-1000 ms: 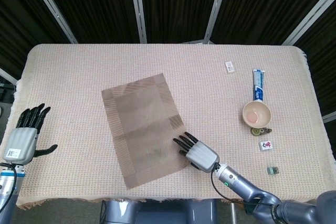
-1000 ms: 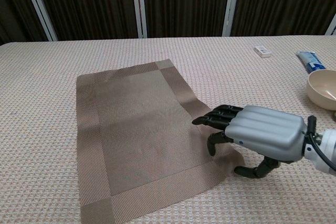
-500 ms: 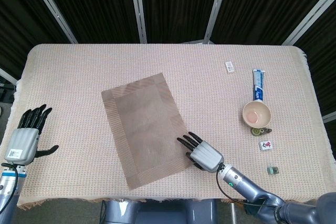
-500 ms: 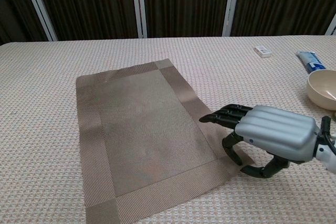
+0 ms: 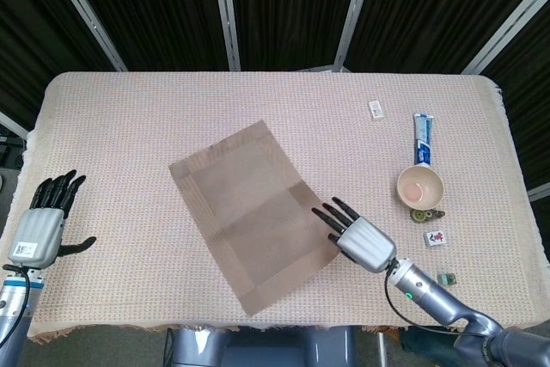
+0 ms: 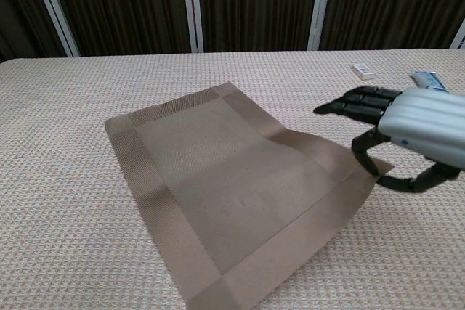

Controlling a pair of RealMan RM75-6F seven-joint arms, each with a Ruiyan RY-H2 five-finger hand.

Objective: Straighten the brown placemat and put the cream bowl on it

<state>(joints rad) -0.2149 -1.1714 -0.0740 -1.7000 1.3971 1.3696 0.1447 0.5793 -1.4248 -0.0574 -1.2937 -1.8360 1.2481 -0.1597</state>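
placemat [image 5: 254, 213]: thin, limp, slides easily; drag by its corner
right hand [image 5: 361, 239]: fingers pinching mat's right corner
cream bowl [image 5: 420, 186]: rigid, light; right of placemat

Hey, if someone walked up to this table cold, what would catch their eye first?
The brown placemat lying askew mid-table, with the right hand at its near right corner, which looks lifted off the cloth. Then the cream bowl off to the right among small clutter, and the left hand resting open at the left edge.
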